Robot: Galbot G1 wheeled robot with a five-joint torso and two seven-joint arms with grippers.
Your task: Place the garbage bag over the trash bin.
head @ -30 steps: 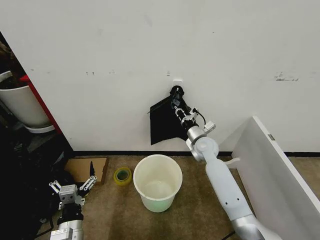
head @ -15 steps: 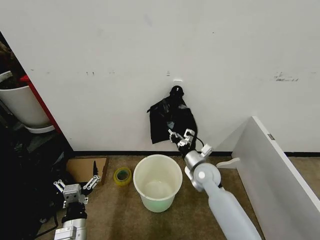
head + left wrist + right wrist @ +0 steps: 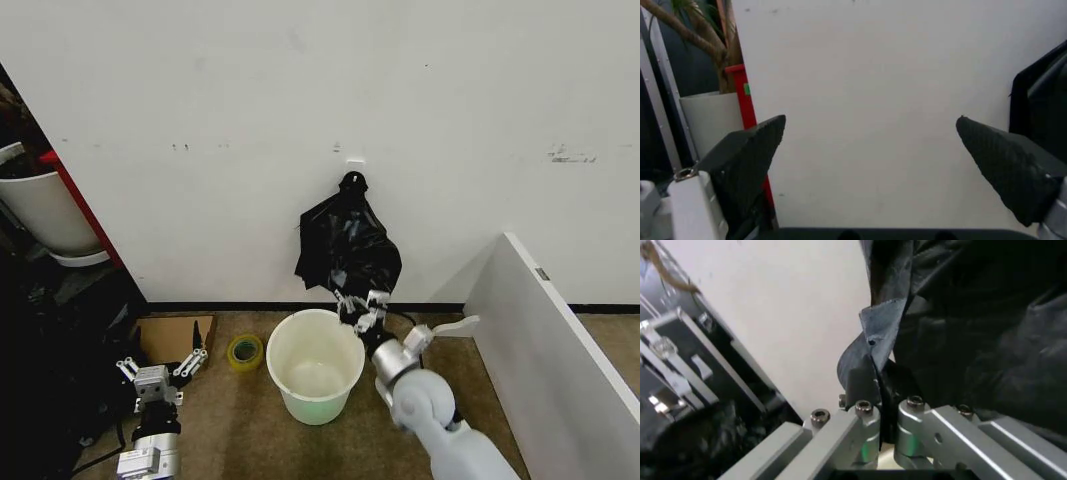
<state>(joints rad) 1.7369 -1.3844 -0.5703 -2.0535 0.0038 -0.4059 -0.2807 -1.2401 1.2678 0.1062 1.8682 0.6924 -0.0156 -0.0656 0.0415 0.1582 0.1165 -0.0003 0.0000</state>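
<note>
Overhead, the right pincer (image 3: 358,308) clamps the garbage bag (image 3: 347,248) above the trash bin (image 3: 315,366); left pincer (image 3: 160,369) gapes.

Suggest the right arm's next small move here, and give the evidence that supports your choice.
Probably keep drawing the garbage bag down and left over the trash bin. The right gripper, shut on the bag's lower edge, sits just above the bin's right rim, while the bag's top hangs at the wall.
</note>
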